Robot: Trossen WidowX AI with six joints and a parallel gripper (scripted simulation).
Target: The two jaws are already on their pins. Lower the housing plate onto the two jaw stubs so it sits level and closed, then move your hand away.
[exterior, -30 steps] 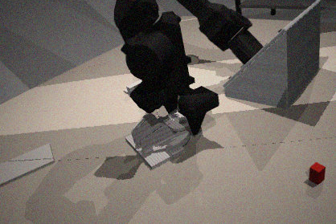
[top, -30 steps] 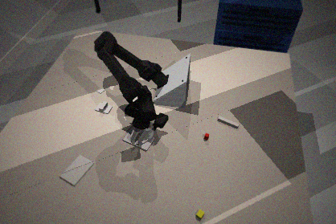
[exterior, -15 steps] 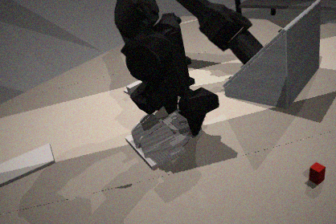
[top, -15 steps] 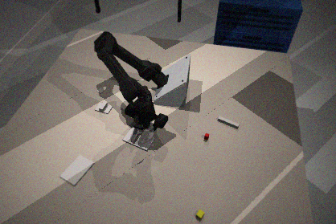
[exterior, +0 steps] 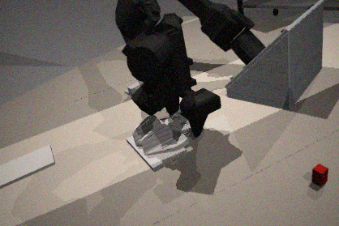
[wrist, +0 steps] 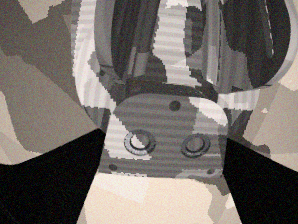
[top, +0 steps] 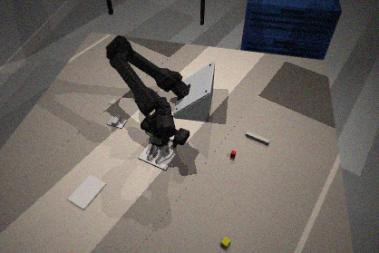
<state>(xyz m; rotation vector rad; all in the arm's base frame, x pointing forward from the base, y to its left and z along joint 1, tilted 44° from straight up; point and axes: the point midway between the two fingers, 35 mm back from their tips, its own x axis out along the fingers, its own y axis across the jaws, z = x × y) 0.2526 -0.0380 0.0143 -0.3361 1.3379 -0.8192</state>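
Observation:
The housing plate (wrist: 167,125) is a grey plate with rounded upper corners and two ringed holes, with a round stub end showing in each. My gripper (wrist: 163,137) (exterior: 182,122) is shut on it, one black finger at each side edge. The grey curved jaws (wrist: 104,42) (exterior: 152,135) reach away from the plate, over a white base (top: 154,164) (exterior: 156,165) on the table. The hand hides most of the plate in the top and exterior views. I cannot tell whether its underside touches the jaws all round.
A grey wedge-shaped panel (top: 195,88) (exterior: 263,78) stands behind the hand. A white slab (top: 87,191) (exterior: 28,164) lies front left, a small white bracket (top: 117,121) back left. A red cube (top: 233,154) (exterior: 319,175), a pale bar (top: 257,139) and a yellow cube (top: 226,242) lie to the right.

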